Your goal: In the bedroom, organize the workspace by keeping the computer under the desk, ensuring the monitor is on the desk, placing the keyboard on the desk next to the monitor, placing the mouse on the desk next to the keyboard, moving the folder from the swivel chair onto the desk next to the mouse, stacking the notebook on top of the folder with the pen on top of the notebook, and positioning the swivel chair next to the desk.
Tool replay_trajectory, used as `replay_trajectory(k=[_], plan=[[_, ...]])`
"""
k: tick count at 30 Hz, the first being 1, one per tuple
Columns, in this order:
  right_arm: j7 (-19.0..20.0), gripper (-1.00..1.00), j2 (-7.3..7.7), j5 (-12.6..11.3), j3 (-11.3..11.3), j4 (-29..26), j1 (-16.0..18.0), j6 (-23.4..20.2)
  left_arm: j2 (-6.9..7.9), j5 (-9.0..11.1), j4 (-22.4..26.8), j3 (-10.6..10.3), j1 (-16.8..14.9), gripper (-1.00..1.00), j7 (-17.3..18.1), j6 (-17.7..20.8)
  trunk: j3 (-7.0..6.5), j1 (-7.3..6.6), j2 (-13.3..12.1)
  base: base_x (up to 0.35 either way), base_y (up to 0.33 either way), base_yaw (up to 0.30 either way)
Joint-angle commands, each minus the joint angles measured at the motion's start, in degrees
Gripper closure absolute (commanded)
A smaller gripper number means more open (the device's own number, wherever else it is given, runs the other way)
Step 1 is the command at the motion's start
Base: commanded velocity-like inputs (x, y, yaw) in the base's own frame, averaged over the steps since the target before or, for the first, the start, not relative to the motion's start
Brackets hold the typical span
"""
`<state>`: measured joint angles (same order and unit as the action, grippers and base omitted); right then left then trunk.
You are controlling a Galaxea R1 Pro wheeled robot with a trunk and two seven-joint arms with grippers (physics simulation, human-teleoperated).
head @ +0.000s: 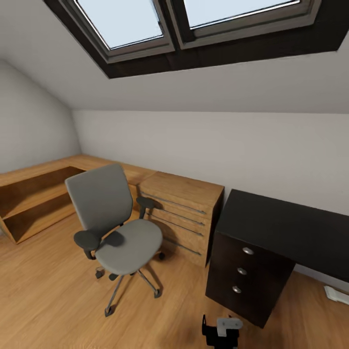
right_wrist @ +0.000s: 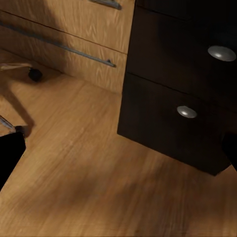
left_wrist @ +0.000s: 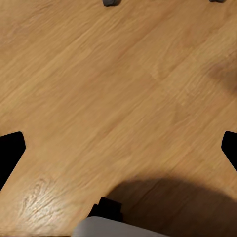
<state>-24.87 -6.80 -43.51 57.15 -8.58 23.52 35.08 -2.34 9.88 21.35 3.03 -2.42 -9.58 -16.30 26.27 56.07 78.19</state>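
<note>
- Grey swivel chair [head: 114,228] is seen at centre-left, seat bare; no folder seen.
- Claws are open and empty.
- Next: chair must be moved beside the desk.

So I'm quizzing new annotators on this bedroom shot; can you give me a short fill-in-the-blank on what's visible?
1. The swivel chair has a seat upholstered in ____.
2. The black drawer unit shows ____ round silver knobs in the head view.
3. The chair stands on a floor made of ____.

Missing words: grey; three; wood
</note>
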Motion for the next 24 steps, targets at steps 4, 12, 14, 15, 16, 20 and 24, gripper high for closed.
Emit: replay_trajectory(k=[4,12,14,15,16,20,24], plan=[[-0.42,-1.0,-0.06,-0.2,0.54,1.5,0.04,3.27,-0.04,0.12,-0.16,0.23,-0.04,-1.0,0.08,-0.98,0.06,0.0,0.03,-0.053,0.016,0.283],[-0.44,-1.0,-0.22,-0.17,0.67,3.26,-0.01,6.57,-0.08,0.06,-0.49,0.22,-0.04,-1.0,0.08,-3.28,0.06,0.0,0.03,-0.255,0.134,0.283],[-0.44,-1.0,-0.22,-0.17,0.64,3.33,-0.01,6.71,-0.06,0.05,-0.47,0.22,-0.04,-1.0,0.08,-3.39,0.06,0.0,0.03,-0.283,0.152,0.283],[-0.44,-1.0,-0.23,-0.17,0.63,3.34,-0.01,6.75,-0.05,0.05,-0.48,0.22,-0.04,-1.0,0.08,-3.41,0.06,0.0,0.03,-0.285,0.141,0.284],[-0.44,-1.0,-0.23,-0.17,0.62,3.35,-0.02,6.79,-0.05,0.05,-0.47,0.22,-0.04,-1.0,0.08,-3.42,0.06,0.0,0.03,-0.284,0.122,0.284],[-0.5,-1.0,-0.23,-0.21,0.6,3.38,0.0,7.0,0.01,0.05,-0.49,0.22,-0.04,-1.0,0.08,-3.46,0.06,0.0,0.03,-0.199,0.058,0.286],[-0.59,-1.0,-0.26,-0.25,0.65,3.39,-0.02,7.08,-0.03,0.05,-0.5,0.22,-0.04,-1.0,0.08,-3.45,0.06,0.0,0.03,-0.064,0.018,0.287]])
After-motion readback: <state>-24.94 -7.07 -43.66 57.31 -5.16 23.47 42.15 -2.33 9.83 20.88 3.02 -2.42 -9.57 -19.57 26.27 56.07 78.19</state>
